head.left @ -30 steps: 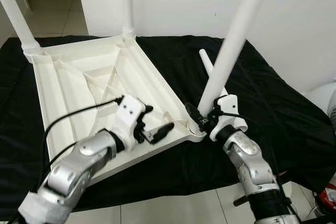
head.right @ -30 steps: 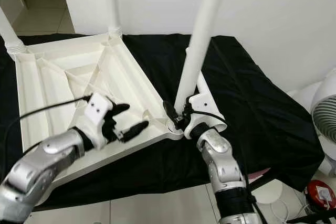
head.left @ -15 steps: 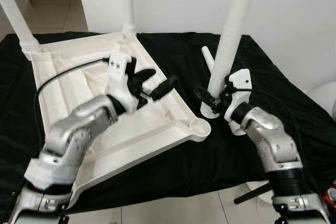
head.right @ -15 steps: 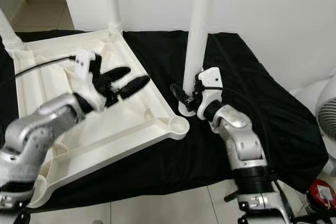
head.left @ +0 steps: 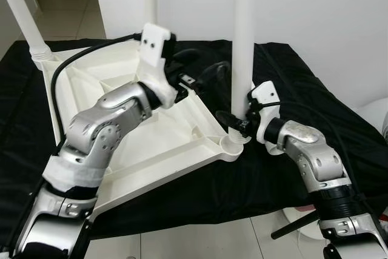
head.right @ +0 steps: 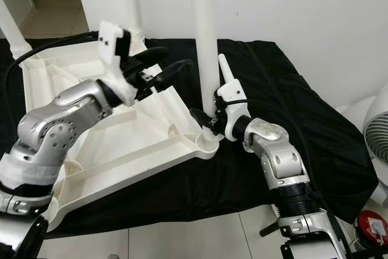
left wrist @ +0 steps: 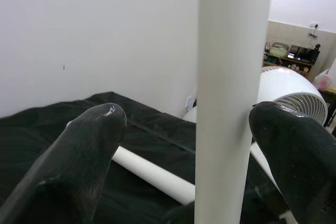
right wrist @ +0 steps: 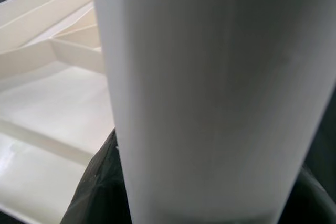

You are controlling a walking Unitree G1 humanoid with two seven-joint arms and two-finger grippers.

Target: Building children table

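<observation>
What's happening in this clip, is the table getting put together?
Yes. A white tabletop lies upside down on a black cloth, with two legs already standing in its far corners. The right gripper holds a third leg upright by its base, right at the near corner socket. The left gripper, fingers open, reaches toward the same leg higher up. A fourth leg lies on the cloth behind.

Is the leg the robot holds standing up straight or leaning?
Straight. The leg rises vertically right beside the tabletop's corner socket, with the right gripper clamped at its base and the left gripper open just short of it higher up.
</observation>
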